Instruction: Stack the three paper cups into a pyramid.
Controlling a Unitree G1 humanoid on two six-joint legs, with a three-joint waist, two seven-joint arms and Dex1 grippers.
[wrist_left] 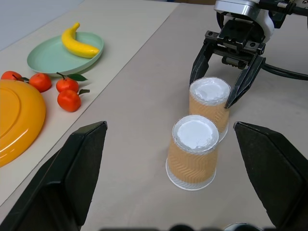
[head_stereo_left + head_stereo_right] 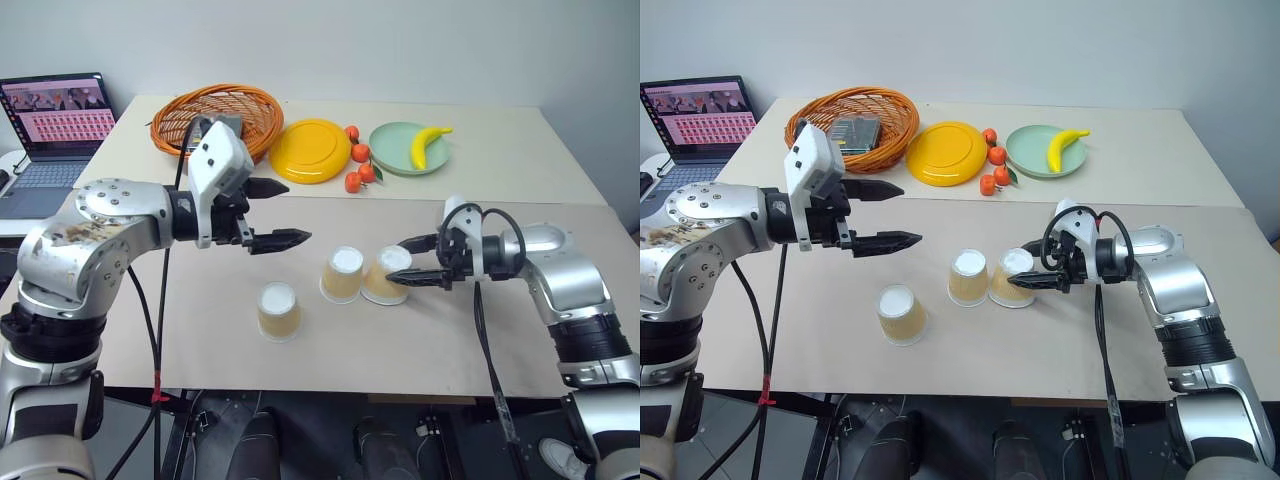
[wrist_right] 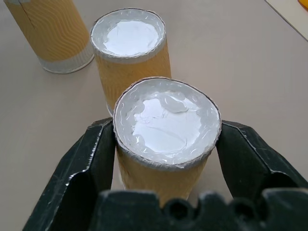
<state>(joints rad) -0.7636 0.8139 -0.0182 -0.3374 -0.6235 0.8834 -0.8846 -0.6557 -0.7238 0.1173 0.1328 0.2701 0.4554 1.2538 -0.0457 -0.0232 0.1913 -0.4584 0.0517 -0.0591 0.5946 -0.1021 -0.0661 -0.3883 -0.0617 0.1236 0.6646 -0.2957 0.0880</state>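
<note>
Beige surface (image 2: 200, 350); right pincer (image 2: 418, 262) released astride right cup (image 2: 386, 274), left pincer (image 2: 277, 213) released aloft; careless retreat could topple it.

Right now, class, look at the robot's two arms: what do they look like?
Both arms are rounded silver-grey metal shells with black joints. Black cables loop loosely beside each forearm. Each ends in a claw of two pointed black fingers: the left claw sits beneath a white boxy housing, the right claw on a black mount.

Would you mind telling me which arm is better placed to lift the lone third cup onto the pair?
Left, probably: its open claw hovers near the lone cup; the right claw straddles a pair cup.
</note>
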